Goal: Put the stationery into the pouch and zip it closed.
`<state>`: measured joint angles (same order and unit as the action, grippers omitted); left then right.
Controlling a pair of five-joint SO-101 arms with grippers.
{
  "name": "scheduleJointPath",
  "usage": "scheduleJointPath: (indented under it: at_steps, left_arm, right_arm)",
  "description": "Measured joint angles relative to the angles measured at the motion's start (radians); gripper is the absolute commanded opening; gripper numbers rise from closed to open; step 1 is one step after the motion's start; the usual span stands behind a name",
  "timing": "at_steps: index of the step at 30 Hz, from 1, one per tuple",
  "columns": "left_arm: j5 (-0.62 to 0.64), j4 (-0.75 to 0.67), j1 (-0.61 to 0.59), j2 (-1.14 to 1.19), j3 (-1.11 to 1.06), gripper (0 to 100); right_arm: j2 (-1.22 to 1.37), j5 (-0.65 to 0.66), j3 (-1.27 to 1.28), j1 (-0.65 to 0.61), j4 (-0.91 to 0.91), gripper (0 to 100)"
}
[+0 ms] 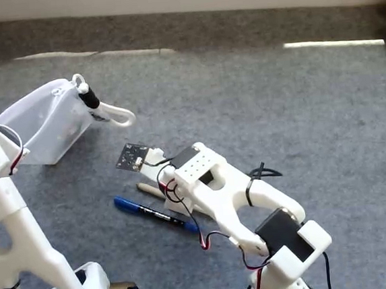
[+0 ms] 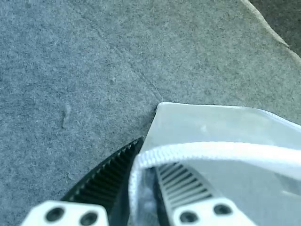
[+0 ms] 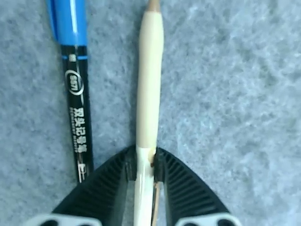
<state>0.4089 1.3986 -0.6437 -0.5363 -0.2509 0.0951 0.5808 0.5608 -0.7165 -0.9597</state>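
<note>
Now our right gripper point(image 3: 145, 162) clenches the pencil point(image 3: 149, 94), its length running straight ahead of the jaws; our left gripper point(image 2: 146, 162) pinches the pouch point(image 1: 43, 127), well apart.

Under me spreads a grey, felt-like mat point(image 1: 278, 110), the surface that carries everything. A blue-and-black marker point(image 1: 155, 214) lies flat on it, and just beside it, roughly parallel, lies a cream pencil point(image 3: 149, 84). Whether the pouch point(image 1: 49, 126) touches the mat at its lower corner, I cannot tell.
</note>
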Motion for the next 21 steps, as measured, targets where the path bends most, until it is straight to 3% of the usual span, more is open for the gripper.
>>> scheduleJointPath:
  at_steps: [12,21]
  left_arm:
    - [0.0,0.0,0.0,0.0,0.0,1]
    - [0.0,0.0,0.0,0.0,0.0,1]
  right_arm:
    - [-0.097,0.0,0.02,-0.026,-0.028,12.3]
    - [-0.107,-0.146,0.02,-0.044,0.051,12.3]
